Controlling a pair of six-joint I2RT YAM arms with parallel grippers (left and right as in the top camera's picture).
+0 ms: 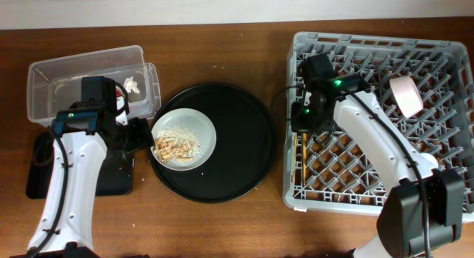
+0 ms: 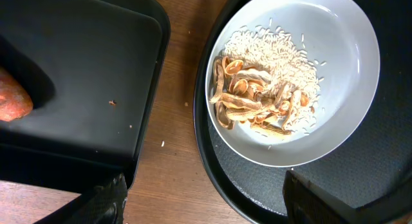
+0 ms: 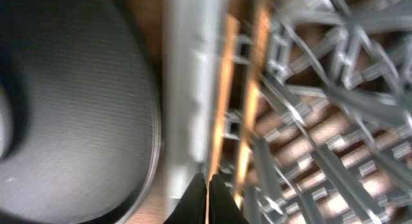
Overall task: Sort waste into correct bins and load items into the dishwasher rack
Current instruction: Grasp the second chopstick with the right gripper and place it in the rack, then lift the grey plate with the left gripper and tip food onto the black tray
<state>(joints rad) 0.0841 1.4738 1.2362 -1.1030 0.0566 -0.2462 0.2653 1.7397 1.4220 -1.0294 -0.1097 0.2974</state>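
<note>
Surface (image 1: 244,58) of brown wood, seen from above, with two white robot arms reaching in from the near edge. Nearest on the left lies one shallow black rectangular tray (image 1: 37,180), partly under the left arm, holding one orange carrot (image 2: 11,98) at its edge. Just beyond, the left tool (image 1: 139,134) hangs released, its two fingers (image 2: 106,201) spread wide, beside the left rim of one pale round plate (image 1: 206,128). The plate carries one heap of beige food scraps (image 1: 178,144) and sits inside one large round black tray (image 1: 244,132) at the centre. On the right stands one large grey dishwasher rack (image 1: 370,43). Two wooden chopsticks (image 1: 302,158) lie side by side along its left inner wall, and the right tool (image 1: 302,124) hovers above them, clenched with nothing seen between its tips. Farther back in the rack rests one white-pink bowl (image 1: 406,95), tilted on edge. At the far left, one clear plastic tub (image 1: 67,73) holds one crumpled white tissue (image 1: 133,85).
</note>
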